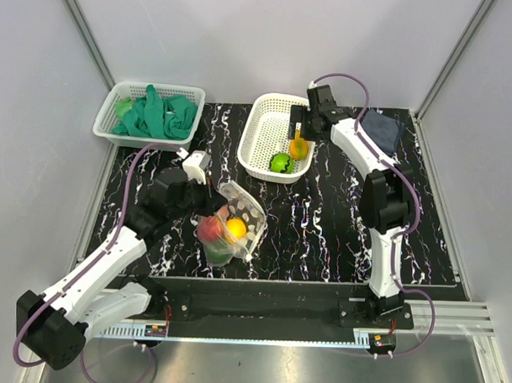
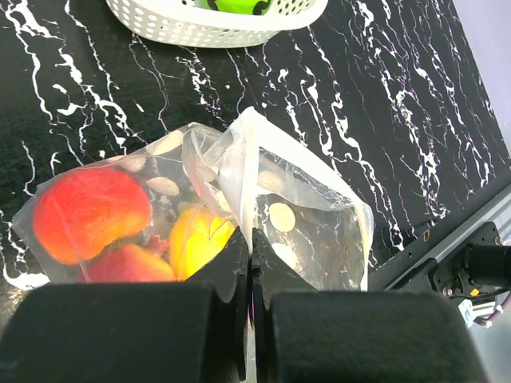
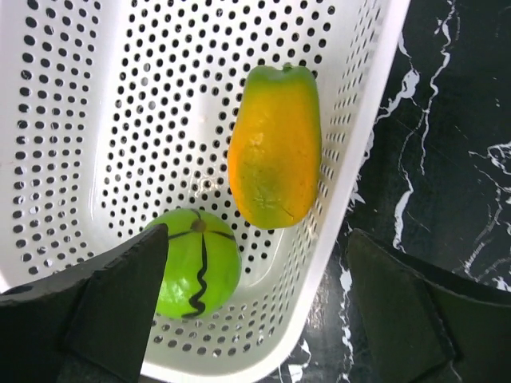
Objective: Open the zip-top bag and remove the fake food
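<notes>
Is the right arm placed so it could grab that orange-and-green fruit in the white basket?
Probably yes. The right tool hangs open just above the orange-and-green fruit, which lies uncovered in the white basket. The basket's wall close beside it might crowd one finger.

- The top camera is looking down from above and behind both arm bases, taking in the whole black, white-veined tabletop (image 1: 322, 227).
- The left wrist camera is sitting close over the left pincer (image 2: 250, 247), facing the clear plastic zip-top bag (image 2: 319, 215), with the white perforated plastic basket (image 2: 184, 28) showing at its upper edge.
- The right wrist camera is peering down into that basket from close, sharing it with both other views.
</notes>
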Controlling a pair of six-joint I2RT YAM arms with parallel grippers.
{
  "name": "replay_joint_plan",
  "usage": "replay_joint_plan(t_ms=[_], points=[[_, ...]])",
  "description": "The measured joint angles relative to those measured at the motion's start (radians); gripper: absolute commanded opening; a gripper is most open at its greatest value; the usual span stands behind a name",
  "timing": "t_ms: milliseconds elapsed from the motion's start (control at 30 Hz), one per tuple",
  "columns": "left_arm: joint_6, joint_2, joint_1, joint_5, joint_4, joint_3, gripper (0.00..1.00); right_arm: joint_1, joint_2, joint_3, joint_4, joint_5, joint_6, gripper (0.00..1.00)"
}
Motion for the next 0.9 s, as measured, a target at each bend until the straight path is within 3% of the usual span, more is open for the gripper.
replay_joint_plan(t_ms=[233, 600, 800, 900], points=[[-0.009, 0.008, 0.001, 0.008, 0.011, 0.000, 0.00, 0.045, -0.181, -0.161, -0.027, 0.022, -0.006, 0.95], [-0.043, 0.047, 0.002, 0.009, 0.022, 0.000, 0.00, 0.461, -0.616, -0.497, -0.023, -0.042, 0.063, 0.57], [-0.054, 0.045, 0.002, 0.009, 0.023, 0.000, 0.00, 0.558, -0.615, -0.609, 0.038, -0.113, 0.143, 0.36], [-0.061, 0.044, 0.002, 0.010, 0.024, 0.000, 0.00, 0.568, -0.565, -0.624, 0.081, -0.157, 0.176, 0.34]])
